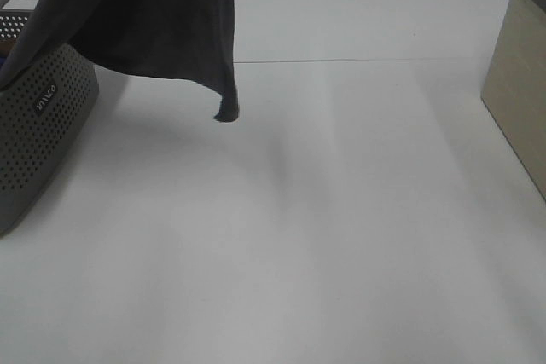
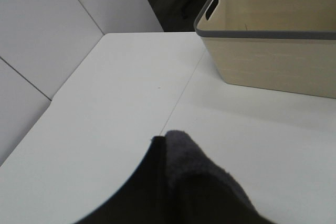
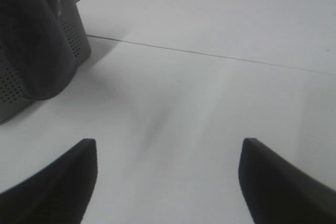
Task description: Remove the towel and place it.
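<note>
While the right gripper (image 3: pixel 168 182) hangs over the white table (image 1: pixel 324 210) with its two dark fingers (image 3: pixel 58 182) spread wide and nothing between them, the towel (image 1: pixel 153 14) is up in the air on the left side. Seen from the high camera, it drops as a dark charcoal sheet from beyond the top-left edge of the frame and passes over the top of the grey perforated basket (image 1: pixel 38 125). Whether it touches the rim cannot be told. Its lowest corner dangles well to the right of the basket, near the seam (image 1: pixel 358 60) between the table's panels.

The left gripper (image 2: pixel 165 142) is clamped on the cloth. In its wrist view one black finger lies tight against a fold of terry with no gap, and the other is buried under fabric bunched right at the tip. Beyond it a beige bin (image 2: pixel 273 40) with a grey rim stands on the table, well apart from the towel.

The right gripper is also well apart from the towel, which shows together with the basket at the far edge of that wrist view.
</note>
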Available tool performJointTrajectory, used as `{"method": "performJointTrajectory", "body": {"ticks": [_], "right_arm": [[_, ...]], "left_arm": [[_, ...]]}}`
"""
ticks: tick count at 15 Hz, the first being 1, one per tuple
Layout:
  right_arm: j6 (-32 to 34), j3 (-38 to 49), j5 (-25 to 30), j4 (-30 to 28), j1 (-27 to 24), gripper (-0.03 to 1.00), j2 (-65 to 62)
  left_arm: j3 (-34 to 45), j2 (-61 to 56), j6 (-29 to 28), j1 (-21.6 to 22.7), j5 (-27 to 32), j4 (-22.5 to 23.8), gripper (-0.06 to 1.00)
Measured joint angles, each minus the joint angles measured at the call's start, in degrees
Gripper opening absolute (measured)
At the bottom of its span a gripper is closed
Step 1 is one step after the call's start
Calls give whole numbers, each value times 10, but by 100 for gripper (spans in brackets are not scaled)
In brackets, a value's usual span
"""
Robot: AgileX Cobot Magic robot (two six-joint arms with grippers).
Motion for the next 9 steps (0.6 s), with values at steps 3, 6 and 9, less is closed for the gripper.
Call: {"method": "performJointTrajectory", "body": {"ticks": [3, 6, 9], "right_arm": [[-210, 0, -10, 183, 0, 73, 117], [-411, -2, 5, 407, 10, 73, 231], [-445, -35, -47, 438, 104, 73, 280]], "left_arm": [[0, 15, -21, -20, -17, -14, 0], [0, 31, -58, -24, -42, -20, 0], [0, 37, -60, -24, -50, -21, 0]]}}
